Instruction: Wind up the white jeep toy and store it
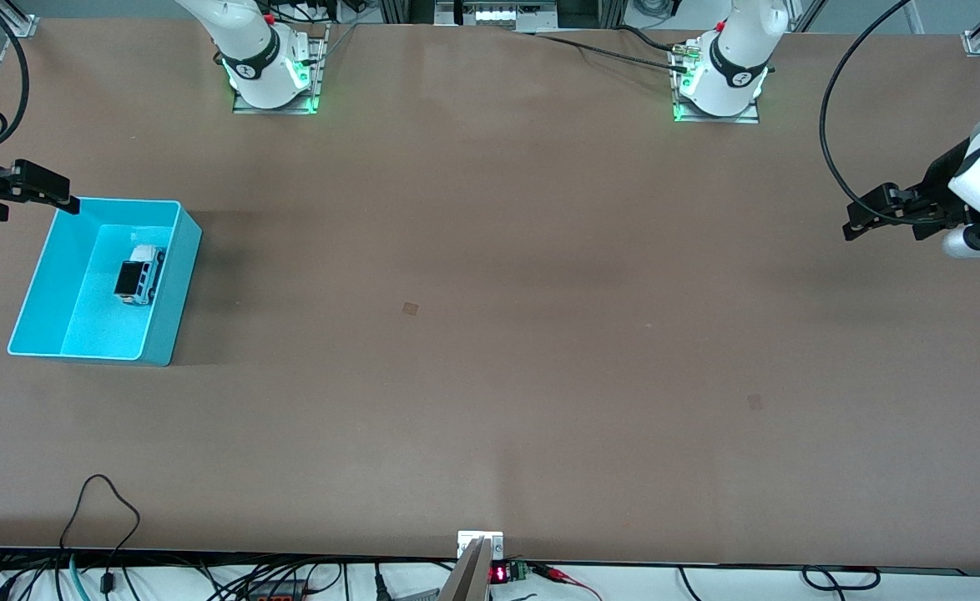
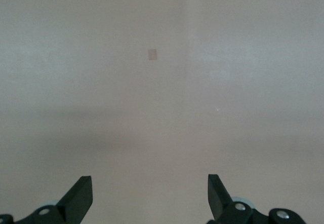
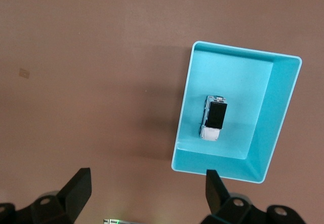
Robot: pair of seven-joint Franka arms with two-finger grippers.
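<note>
In the teal bin [image 1: 47, 275] the white jeep toy [image 1: 139, 274] sits upright, long axis along the bin's length; right hand [image 3: 147, 188] and left hand [image 2: 150, 196] both released, empty

We see a big flat brown table [image 1: 490, 334] that fills almost the whole view. Its top is smooth, with two small darker square marks on it. Soft shadows lie across the middle. Along the near edge, black cables [image 1: 106, 534] hang in loops, beside a small red lit number display [image 1: 499, 573].
</note>
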